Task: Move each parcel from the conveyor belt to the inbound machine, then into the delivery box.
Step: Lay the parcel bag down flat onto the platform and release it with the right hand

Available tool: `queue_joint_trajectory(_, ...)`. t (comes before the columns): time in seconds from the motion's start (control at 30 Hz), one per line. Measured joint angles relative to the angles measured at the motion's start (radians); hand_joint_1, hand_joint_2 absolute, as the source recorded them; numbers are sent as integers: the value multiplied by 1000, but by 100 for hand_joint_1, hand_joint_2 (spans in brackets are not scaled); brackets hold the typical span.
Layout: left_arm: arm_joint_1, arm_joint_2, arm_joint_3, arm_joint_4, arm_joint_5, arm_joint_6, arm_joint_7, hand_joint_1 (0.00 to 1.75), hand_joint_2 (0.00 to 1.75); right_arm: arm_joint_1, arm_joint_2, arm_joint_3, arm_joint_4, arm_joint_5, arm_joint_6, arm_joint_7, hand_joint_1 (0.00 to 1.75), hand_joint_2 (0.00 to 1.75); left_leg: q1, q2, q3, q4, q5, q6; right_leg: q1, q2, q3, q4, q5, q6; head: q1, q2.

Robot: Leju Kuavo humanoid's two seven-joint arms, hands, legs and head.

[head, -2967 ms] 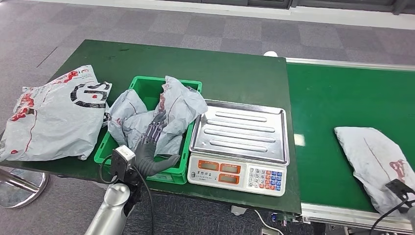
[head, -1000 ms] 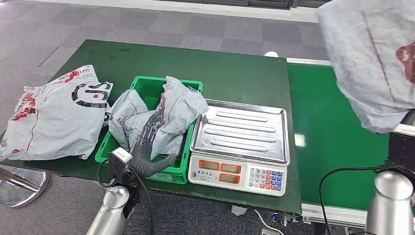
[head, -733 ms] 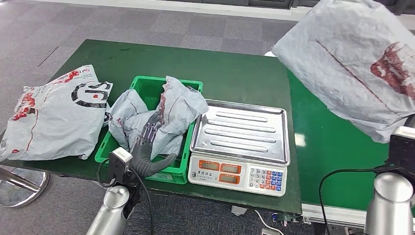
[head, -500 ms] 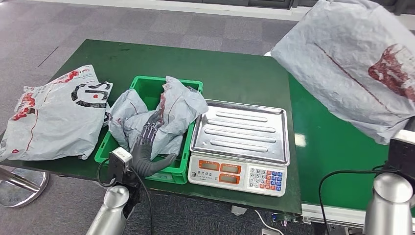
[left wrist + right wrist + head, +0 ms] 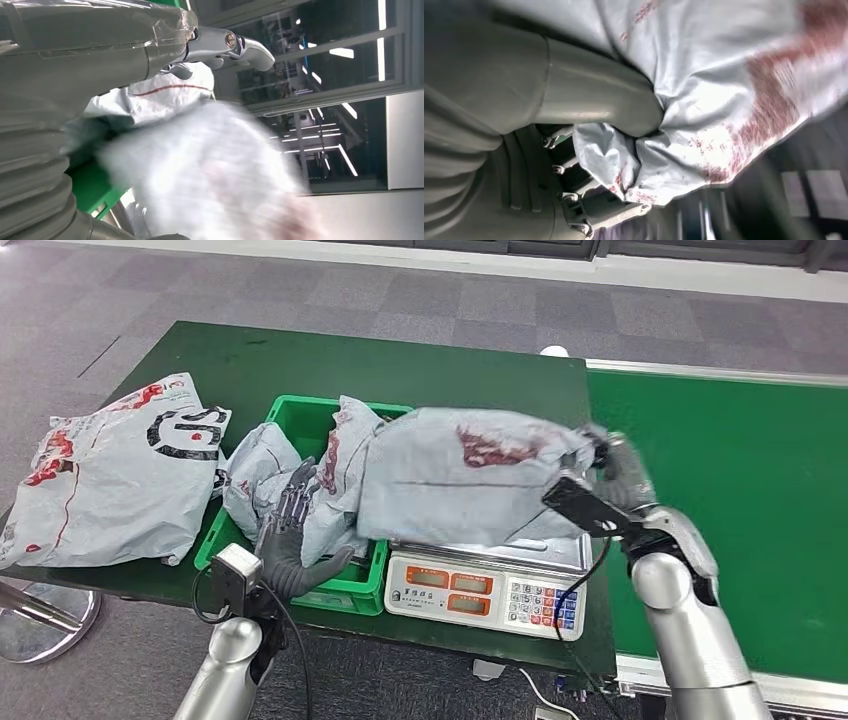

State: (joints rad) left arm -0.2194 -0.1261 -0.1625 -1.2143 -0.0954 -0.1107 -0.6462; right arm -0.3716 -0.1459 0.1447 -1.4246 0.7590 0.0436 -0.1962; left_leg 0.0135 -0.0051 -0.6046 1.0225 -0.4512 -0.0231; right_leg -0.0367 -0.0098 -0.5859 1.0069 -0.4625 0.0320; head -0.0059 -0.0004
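A grey parcel (image 5: 465, 485) with red print is held in the air above the tray of the inbound scale (image 5: 480, 585) and hides the tray. My right hand (image 5: 620, 475) grips its right end; in the right wrist view the thumb (image 5: 594, 110) presses into the crumpled parcel (image 5: 724, 95). My left hand (image 5: 290, 535) is spread and holds nothing at the front of the green delivery box (image 5: 300, 415), beside the grey parcels (image 5: 258, 465) inside. The left wrist view shows that hand (image 5: 100, 55) and a blurred parcel (image 5: 215, 170).
A large white bag (image 5: 110, 475) with black and red print lies on the dark green table (image 5: 450, 380), left of the box. The green conveyor belt (image 5: 740, 500) runs along the right side, with its metal edge at the front.
My right arm swung the parcel down from high at the right to above the scale's tray. The left hand shifted slightly.
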Motion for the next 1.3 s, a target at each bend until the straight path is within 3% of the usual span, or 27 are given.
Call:
queue_joint_trajectory(0.07, 4, 5, 0, -7, 0, 5, -1, 0, 175, -8, -25, 45, 69, -11, 85, 20, 175, 175, 0, -2, -1, 0, 0, 0, 0, -2, 0, 0, 0, 0, 0, 0)
queue_joint_trajectory(0.23, 6, 12, 0, -16, 0, 13, 5, 0, 175, -31, -90, 116, 213, -31, 175, 9, 175, 175, -1, -2, -2, 1, -1, 1, -1, -1, -1, 0, 0, 0, 0, 0)
queue_joint_trajectory(0.5, 7, 13, 0, -37, 0, 29, 36, 0, 175, -143, -134, 209, 392, -36, 209, 85, 175, 175, 0, 0, 1, 1, -1, 1, 0, -1, 1, 0, 0, 0, 0, 0)
queue_joint_trajectory(0.53, 7, 14, 0, -38, 0, 29, 36, 0, 175, -150, -137, 218, 406, -32, 202, 95, 143, 175, 0, 0, 2, 1, -1, 1, 0, -1, 1, 0, 0, 0, 0, 0)
queue_joint_trajectory(0.63, 10, 14, 0, -41, 0, 30, 36, 0, 175, -159, -145, 234, 432, -15, 143, 125, 14, 175, 0, -1, 3, 1, -1, 1, 0, -2, 4, -1, 0, 0, 0, 0)
queue_joint_trajectory(0.67, 12, 14, 0, -43, 0, 31, 36, 0, 175, -158, -145, 235, 435, -10, 111, 133, 3, 175, 0, -2, 3, 1, -1, 1, 0, -3, 4, -1, 0, 1, 0, 0)
queue_joint_trajectory(0.93, 30, 14, 0, -55, -13, 38, 33, 0, 175, -63, -119, 148, 337, 18, -195, 111, 0, 175, 0, -2, 1, 2, 0, 3, -2, -2, 3, -1, 1, 2, 0, 0)
queue_joint_trajectory(1.3, -5, 11, -13, -26, -33, 34, 21, 0, 175, 37, -54, 14, 158, -49, -314, -47, 0, 175, -1, 0, 1, 1, -1, 2, 0, 0, 0, -1, 0, 1, 0, 0)
